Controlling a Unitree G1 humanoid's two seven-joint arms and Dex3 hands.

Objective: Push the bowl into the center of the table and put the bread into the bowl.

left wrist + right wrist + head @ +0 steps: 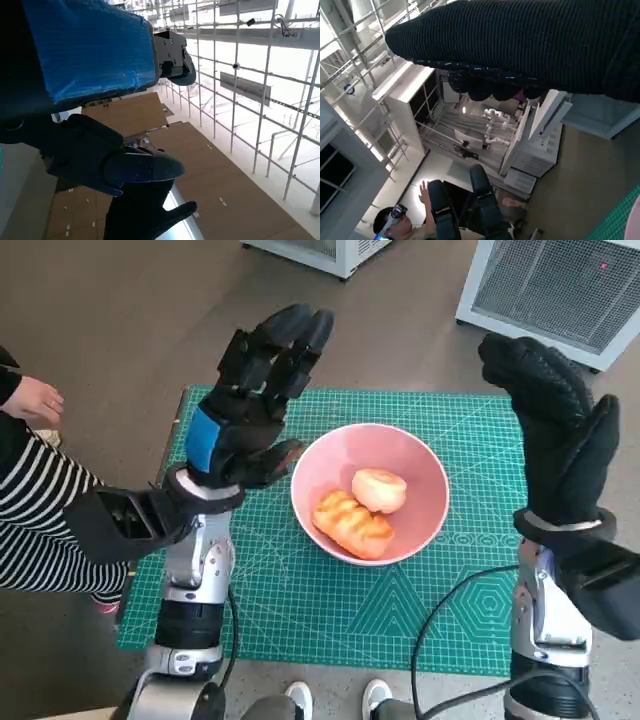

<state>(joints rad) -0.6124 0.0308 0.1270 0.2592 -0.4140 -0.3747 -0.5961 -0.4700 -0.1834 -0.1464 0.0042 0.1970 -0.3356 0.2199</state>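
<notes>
With both forearms raised from the table, I see the left hand (255, 405) held up above the green cutting mat (300, 610), fingers spread and pointing away from me, gripping nothing. The right hand (555, 435) stands upright at the mat's far right edge, gloved fingers curved and loosely together, also empty. Between them the pink bowl (425, 465) sits upright near the middle of the mat. Inside it lies the bread (352, 523), a golden, ridged oblong loaf with its long axis running from upper left to lower right, and a paler round bun (380, 489) touching it.
</notes>
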